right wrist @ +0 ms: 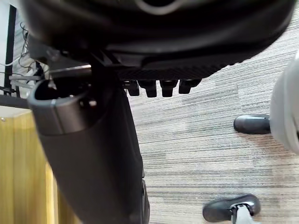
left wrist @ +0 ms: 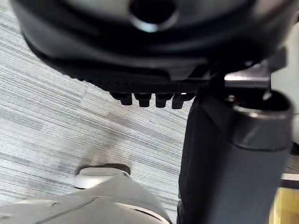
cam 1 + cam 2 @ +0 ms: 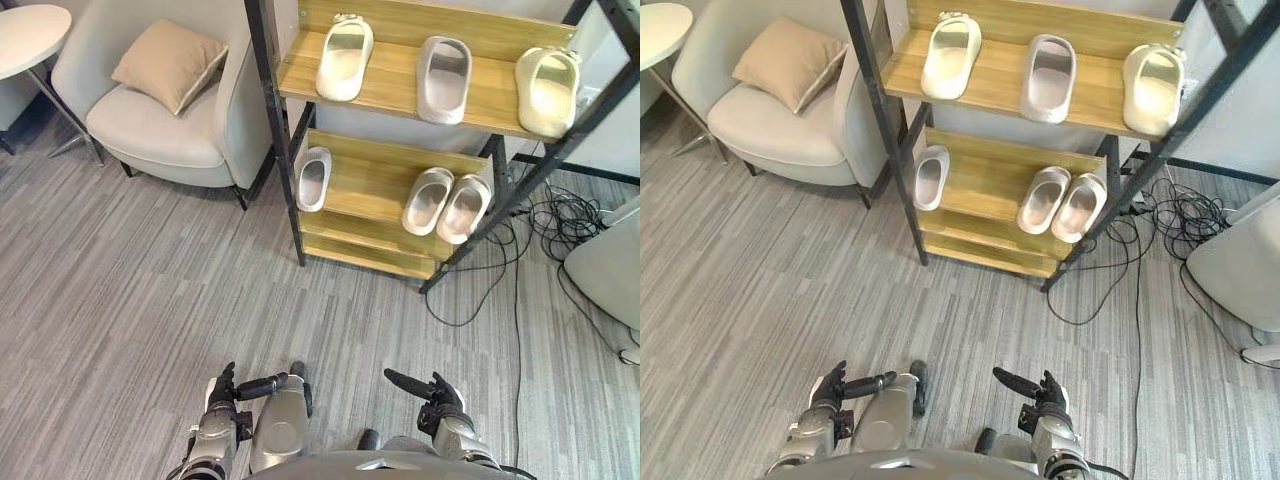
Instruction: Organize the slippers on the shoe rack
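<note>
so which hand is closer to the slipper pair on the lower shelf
Right. The right hand is roughly in line with the slipper pair; the left hand sits farther left.

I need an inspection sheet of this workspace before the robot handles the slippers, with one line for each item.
surface: grey carpet; wooden shoe rack with a black frame.
job's things: upper shelf holds left slipper, middle slipper and right slipper, apart; lower shelf holds single slipper at left and a pair side by side at right.
clutter: nothing seen.
hands: left hand and right hand low, open, holding nothing.
cables: black cables tangled on the floor right of the rack.
surroundings: armchair with cushion, round table.
</note>
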`<state>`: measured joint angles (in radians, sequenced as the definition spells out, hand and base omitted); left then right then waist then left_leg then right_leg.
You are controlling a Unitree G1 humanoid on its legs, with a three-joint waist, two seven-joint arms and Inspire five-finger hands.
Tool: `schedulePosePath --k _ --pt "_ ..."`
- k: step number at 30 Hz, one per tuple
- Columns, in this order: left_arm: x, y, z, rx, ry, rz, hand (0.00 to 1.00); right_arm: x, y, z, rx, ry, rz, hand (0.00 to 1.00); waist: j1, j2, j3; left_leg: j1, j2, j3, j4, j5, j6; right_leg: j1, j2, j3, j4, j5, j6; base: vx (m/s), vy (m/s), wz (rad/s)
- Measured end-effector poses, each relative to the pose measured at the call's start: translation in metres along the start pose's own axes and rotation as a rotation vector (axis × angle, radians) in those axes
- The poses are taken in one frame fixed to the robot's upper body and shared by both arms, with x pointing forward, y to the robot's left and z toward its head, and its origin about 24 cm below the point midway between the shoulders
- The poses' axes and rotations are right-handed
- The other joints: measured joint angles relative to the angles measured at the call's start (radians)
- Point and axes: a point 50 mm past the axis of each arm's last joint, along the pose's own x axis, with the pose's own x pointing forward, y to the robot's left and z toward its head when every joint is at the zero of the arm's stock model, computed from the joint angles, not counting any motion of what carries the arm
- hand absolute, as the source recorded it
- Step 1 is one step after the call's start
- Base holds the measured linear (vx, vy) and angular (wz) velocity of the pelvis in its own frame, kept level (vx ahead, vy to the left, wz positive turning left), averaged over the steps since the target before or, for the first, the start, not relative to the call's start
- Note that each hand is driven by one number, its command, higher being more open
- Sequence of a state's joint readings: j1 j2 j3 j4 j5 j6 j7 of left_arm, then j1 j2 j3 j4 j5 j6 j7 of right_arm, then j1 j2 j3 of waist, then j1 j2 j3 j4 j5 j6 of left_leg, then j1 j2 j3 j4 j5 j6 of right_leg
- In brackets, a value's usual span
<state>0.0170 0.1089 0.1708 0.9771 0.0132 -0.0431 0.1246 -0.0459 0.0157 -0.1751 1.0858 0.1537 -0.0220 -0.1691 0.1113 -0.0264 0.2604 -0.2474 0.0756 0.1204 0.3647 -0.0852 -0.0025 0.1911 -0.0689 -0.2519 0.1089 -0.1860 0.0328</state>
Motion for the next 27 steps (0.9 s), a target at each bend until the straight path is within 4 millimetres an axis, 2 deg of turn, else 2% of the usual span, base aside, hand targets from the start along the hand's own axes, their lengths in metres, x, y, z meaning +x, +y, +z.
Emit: schedulePosePath --k 1,2,3,4,5,6,7,9,12,13,14,15,16,18,19,20,22,23,24,26,27 --pt "0.000 0.001 -0.004 -0.004 0.019 0.002 1.00 0.000 0.001 -0.001 -0.002 0.005 0.005 1.00 0.002 -0.003 -0.002 0.008 0.000 0.018 0.049 -0.049 0.021 -0.010 -0.020 0.027 0.064 -0.010 0.017 0.38 0.175 -0.36" --pt "-0.001 0.002 -0.009 -0.009 0.041 0.005 1.00 0.000 0.001 0.000 -0.006 0.003 0.010 1.00 0.003 -0.002 -0.001 0.039 0.004 0.039 0.060 -0.081 0.028 -0.047 -0.036 0.050 0.186 -0.027 0.044 0.42 0.211 -0.46" --pt "-0.001 0.003 -0.012 -0.013 0.052 0.007 1.00 0.000 0.002 0.000 -0.010 0.002 0.011 1.00 0.002 -0.001 -0.001 0.061 0.006 0.051 0.055 -0.093 0.030 -0.076 -0.047 0.063 0.273 -0.030 0.056 0.24 0.122 -0.44" --pt "-0.002 0.004 -0.015 -0.011 0.064 0.008 1.00 0.000 0.002 0.001 -0.015 0.000 0.014 1.00 0.002 -0.003 -0.002 0.092 0.006 0.064 0.040 -0.105 0.033 -0.117 -0.066 0.073 0.379 -0.022 0.084 0.23 0.123 -0.40" --pt "-0.002 0.006 -0.018 0.009 0.077 0.007 1.00 0.001 0.003 0.004 -0.038 -0.012 0.022 1.00 -0.004 -0.006 -0.004 0.144 0.001 0.080 0.019 -0.122 0.042 -0.182 -0.104 0.068 0.566 0.006 0.144 0.22 0.100 -0.32" --pt "-0.003 0.008 -0.020 0.040 0.082 0.003 1.00 0.001 0.004 0.007 -0.051 -0.033 0.028 1.00 -0.013 -0.010 -0.006 0.190 -0.007 0.084 0.003 -0.135 0.046 -0.229 -0.140 0.047 0.692 0.005 0.141 0.28 0.093 -0.16" --pt "-0.002 0.009 -0.021 0.056 0.084 0.004 1.00 0.001 0.004 0.008 -0.065 -0.041 0.032 1.00 -0.017 -0.017 -0.010 0.235 -0.015 0.084 -0.021 -0.141 0.048 -0.258 -0.168 0.007 0.756 -0.016 0.106 0.33 0.071 0.06" --pt "-0.002 0.010 -0.021 0.072 0.082 -0.001 1.00 0.001 0.006 0.010 -0.083 -0.049 0.040 1.00 -0.019 -0.020 -0.015 0.304 -0.008 0.081 -0.082 -0.139 0.043 -0.299 -0.172 -0.081 0.690 -0.044 0.060 0.30 -0.011 0.12" --pt "-0.002 0.009 -0.020 0.073 0.082 -0.006 1.00 0.002 0.008 0.016 -0.082 -0.069 0.044 1.00 -0.031 -0.015 -0.015 0.322 0.002 0.070 -0.102 -0.139 0.032 -0.343 -0.138 -0.096 0.479 -0.041 0.054 0.19 -0.083 0.13" --pt "-0.003 0.009 -0.021 0.076 0.085 -0.005 1.00 0.002 0.009 0.018 -0.084 -0.070 0.047 1.00 -0.039 -0.013 -0.014 0.322 0.008 0.059 -0.102 -0.142 0.018 -0.345 -0.106 -0.087 0.317 -0.006 0.048 0.30 -0.197 0.24" --pt "-0.003 0.013 -0.024 0.085 0.092 0.000 1.00 0.002 0.007 0.013 -0.085 -0.053 0.042 1.00 -0.039 -0.032 -0.023 0.330 -0.009 0.044 -0.099 -0.159 -0.011 -0.337 -0.086 -0.046 0.187 0.164 -0.001 0.35 -0.220 0.23" --pt "-0.003 0.012 -0.024 0.084 0.097 0.002 1.00 0.002 0.005 0.013 -0.085 -0.055 0.038 1.00 -0.041 -0.023 -0.021 0.335 -0.007 0.039 -0.098 -0.164 -0.017 -0.328 -0.081 -0.051 0.193 0.159 -0.002 0.29 -0.184 0.11" --pt "-0.005 0.005 -0.028 0.082 0.108 -0.015 1.00 0.003 -0.003 0.016 -0.096 -0.061 0.018 1.00 -0.036 0.012 -0.021 0.341 0.016 0.028 -0.099 -0.167 -0.024 -0.311 -0.062 -0.056 0.183 0.162 -0.009 0.18 -0.113 0.04" --pt "-0.008 -0.003 -0.034 0.070 0.122 -0.032 1.00 0.004 -0.012 0.012 -0.101 -0.043 -0.004 1.00 -0.038 0.041 -0.032 0.343 0.042 0.007 -0.100 -0.176 -0.038 -0.283 -0.031 -0.075 0.142 0.152 -0.017 0.17 -0.166 0.09" --pt "-0.008 -0.003 -0.034 0.070 0.122 -0.032 1.00 0.004 -0.013 0.011 -0.100 -0.040 -0.008 1.00 -0.037 0.048 -0.034 0.342 0.050 -0.003 -0.097 -0.176 -0.039 -0.274 -0.021 -0.082 0.127 0.150 -0.019 0.18 -0.203 0.31" --pt "-0.007 -0.004 -0.033 0.068 0.119 -0.035 1.00 0.004 -0.016 0.009 -0.102 -0.034 -0.016 1.00 -0.038 0.050 -0.033 0.322 0.076 -0.024 -0.039 -0.184 -0.063 -0.242 0.002 -0.107 0.085 0.143 -0.027 0.11 -0.166 0.38" --pt "-0.007 -0.002 -0.032 0.067 0.116 -0.030 1.00 0.003 -0.017 0.005 -0.099 -0.026 -0.017 1.00 -0.034 0.046 -0.032 0.254 0.098 -0.037 0.108 -0.190 -0.075 -0.209 0.016 -0.125 0.056 0.141 -0.028 0.06 -0.104 0.33" --pt "-0.007 -0.004 -0.029 0.036 0.102 -0.024 1.00 0.002 -0.020 0.003 -0.098 -0.020 -0.027 1.00 -0.020 0.050 -0.026 0.178 0.131 -0.036 0.292 -0.180 -0.095 -0.164 0.031 -0.133 0.028 0.137 -0.039 0.07 -0.068 0.16" --pt "-0.007 -0.004 -0.028 0.028 0.094 -0.022 1.00 0.002 -0.022 0.002 -0.094 -0.018 -0.032 1.00 -0.013 0.052 -0.025 0.165 0.138 -0.034 0.332 -0.185 -0.091 -0.149 0.034 -0.133 0.021 0.135 -0.040 0.07 -0.014 0.09" --pt "-0.007 -0.004 -0.026 0.028 0.082 -0.024 1.00 0.002 -0.024 0.000 -0.077 -0.013 -0.041 1.00 -0.007 0.054 -0.022 0.145 0.126 -0.033 0.300 -0.230 -0.089 -0.127 0.032 -0.123 0.003 0.136 -0.037 0.08 0.093 -0.11" --pt "-0.007 -0.005 -0.026 0.027 0.080 -0.027 1.00 0.002 -0.022 0.002 -0.077 -0.018 -0.037 1.00 -0.007 0.057 -0.020 0.129 0.095 -0.052 0.203 -0.236 -0.083 -0.134 0.023 -0.108 0.005 0.138 -0.026 0.07 0.218 -0.35"
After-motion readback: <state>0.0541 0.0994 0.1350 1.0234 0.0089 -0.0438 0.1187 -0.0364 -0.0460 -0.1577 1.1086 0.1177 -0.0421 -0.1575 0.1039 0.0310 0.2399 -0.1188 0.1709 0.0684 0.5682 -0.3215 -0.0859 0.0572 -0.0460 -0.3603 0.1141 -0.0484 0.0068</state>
